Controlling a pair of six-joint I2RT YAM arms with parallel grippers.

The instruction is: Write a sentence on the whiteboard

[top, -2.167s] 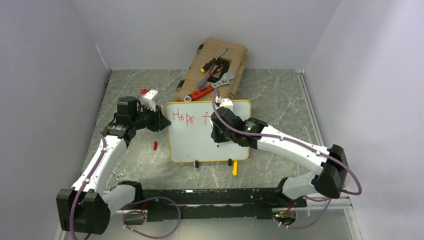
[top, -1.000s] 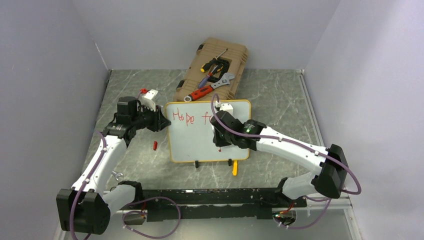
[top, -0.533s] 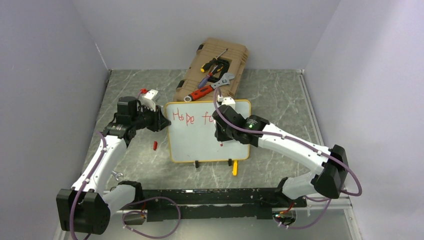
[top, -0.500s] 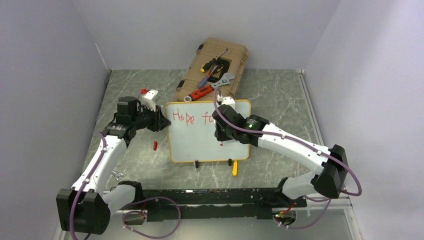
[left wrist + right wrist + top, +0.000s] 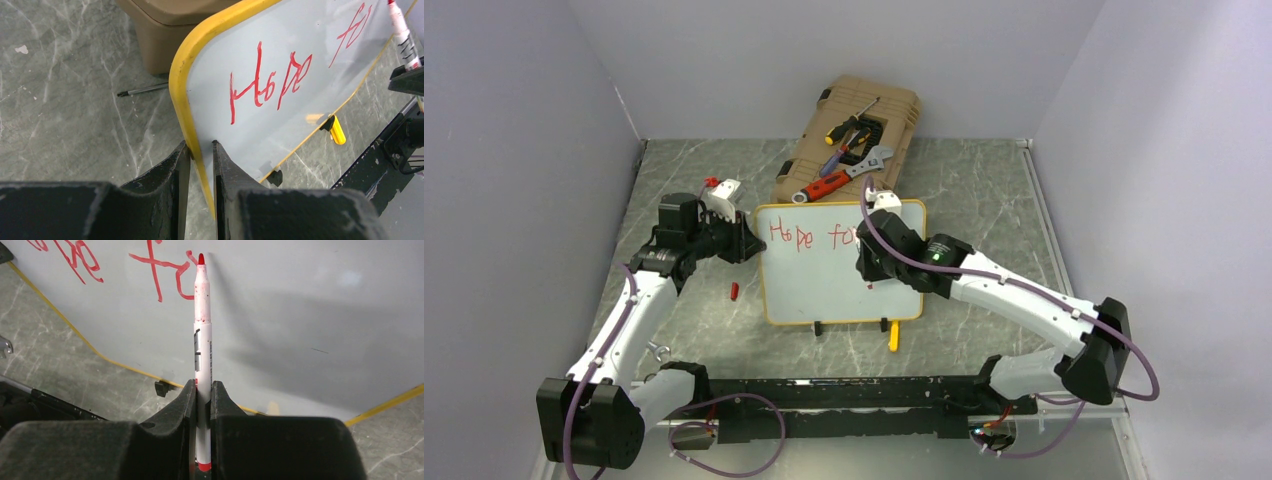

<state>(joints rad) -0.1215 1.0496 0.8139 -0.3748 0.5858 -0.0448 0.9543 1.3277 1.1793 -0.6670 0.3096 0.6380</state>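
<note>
Left gripper (image 5: 200, 147) clamps whiteboard (image 5: 310, 105) at left edge, bracing it against pen pressure. Right gripper (image 5: 202, 387) pinches marker (image 5: 202, 340); tip at unfinished sentence (image 5: 270, 82).

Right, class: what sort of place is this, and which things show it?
Probably a robotics lab test cell: two robot arms bolted to a marble-patterned table, plain walls enclosing it, and a tan tool case bearing a wrench.
</note>
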